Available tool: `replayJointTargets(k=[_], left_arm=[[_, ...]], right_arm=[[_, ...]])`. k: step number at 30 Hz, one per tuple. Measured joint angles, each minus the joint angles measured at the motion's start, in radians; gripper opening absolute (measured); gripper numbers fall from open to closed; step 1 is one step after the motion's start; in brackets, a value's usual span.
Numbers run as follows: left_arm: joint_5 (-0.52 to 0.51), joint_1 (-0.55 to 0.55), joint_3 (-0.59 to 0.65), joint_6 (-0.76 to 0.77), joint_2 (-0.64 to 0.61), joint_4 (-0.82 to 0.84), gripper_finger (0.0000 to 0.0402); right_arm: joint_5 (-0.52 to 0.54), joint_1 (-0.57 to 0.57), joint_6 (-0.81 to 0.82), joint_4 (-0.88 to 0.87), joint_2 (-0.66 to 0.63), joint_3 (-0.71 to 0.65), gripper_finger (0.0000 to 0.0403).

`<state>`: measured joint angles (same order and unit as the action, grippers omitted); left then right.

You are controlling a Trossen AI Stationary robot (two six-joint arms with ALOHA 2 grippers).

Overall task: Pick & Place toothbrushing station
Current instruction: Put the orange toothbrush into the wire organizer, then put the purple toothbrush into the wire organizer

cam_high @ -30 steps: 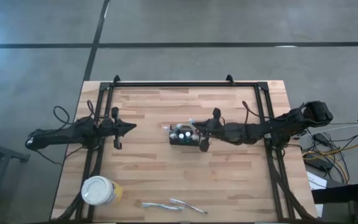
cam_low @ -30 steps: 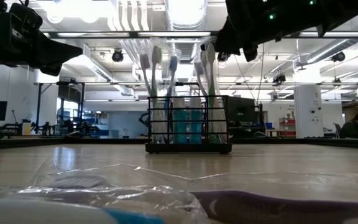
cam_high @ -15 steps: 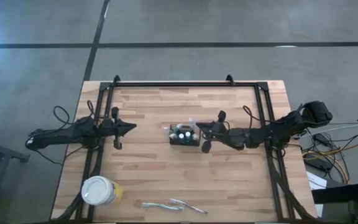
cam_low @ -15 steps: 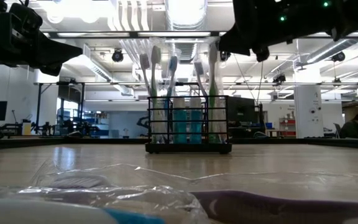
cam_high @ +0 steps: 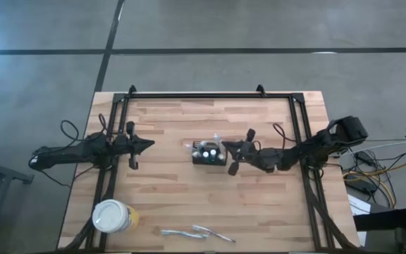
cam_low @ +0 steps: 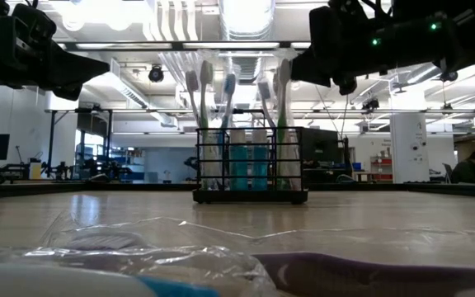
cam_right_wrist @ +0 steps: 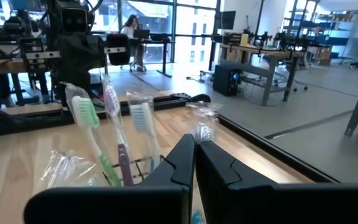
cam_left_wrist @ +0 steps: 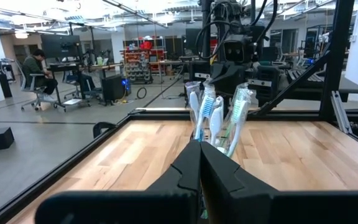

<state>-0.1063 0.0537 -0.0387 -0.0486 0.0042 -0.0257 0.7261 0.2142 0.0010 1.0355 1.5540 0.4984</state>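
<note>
Toothbrushing station (cam_high: 209, 153) upright mid-bench (cam_high: 259, 204), wrapped brushes (cam_low: 237, 91) standing tall above mesh. My right tool (cam_high: 226, 148) hovers just right of it, fingers pressed together, holding nothing. Left tool (cam_high: 149, 144) waits well left, likewise closed, empty. Risks as I judge them: approach with fingers closed shoves caddy or knocks brush heads; top-heavy load could tip. Two loose wrapped toothbrushes and white tub (cam_high: 113, 216) on near bench edge, clear of path for now.

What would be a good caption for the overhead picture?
Two robot arms flank a black caddy of toothbrushes mid-table, right gripper shut beside it, left gripper shut farther off.
</note>
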Motion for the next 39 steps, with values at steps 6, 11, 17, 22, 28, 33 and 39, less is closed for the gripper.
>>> replayJointTargets(k=[6, 11, 17, 22, 28, 33, 39], left_arm=[[0.000, 0.000, 0.000, 0.000, 0.000, 0.000, 0.0007], [0.000, 0.000, 0.000, 0.000, 0.000, 0.000, 0.0007], [0.000, 0.000, 0.000, 0.009, 0.000, 0.000, 0.0007], [0.000, 0.000, 0.000, 0.023, 0.000, -0.002, 0.0007], [0.000, 0.000, -0.017, 0.023, 0.000, 0.017, 0.0007], [0.000, 0.000, -0.037, 0.022, 0.000, 0.020, 0.0007], [0.000, 0.000, -0.046, 0.022, 0.000, 0.029, 0.0007]], right_arm=[[-0.031, 0.003, 0.020, -0.008, 0.014, 0.021, 0.0010], [-0.061, 0.009, 0.023, -0.015, 0.006, 0.035, 0.0049], [-0.046, 0.008, 0.046, -0.015, 0.003, 0.038, 0.0130], [-0.045, 0.012, -0.007, -0.016, -0.057, 0.038, 0.0175], [-0.045, 0.026, -0.054, -0.155, -0.224, 0.038, 0.0195], [-0.048, 0.029, 0.049, -0.366, -0.354, 0.038, 0.0196], [-0.049, 0.067, 0.011, -0.480, -0.458, 0.038, 0.0191]])
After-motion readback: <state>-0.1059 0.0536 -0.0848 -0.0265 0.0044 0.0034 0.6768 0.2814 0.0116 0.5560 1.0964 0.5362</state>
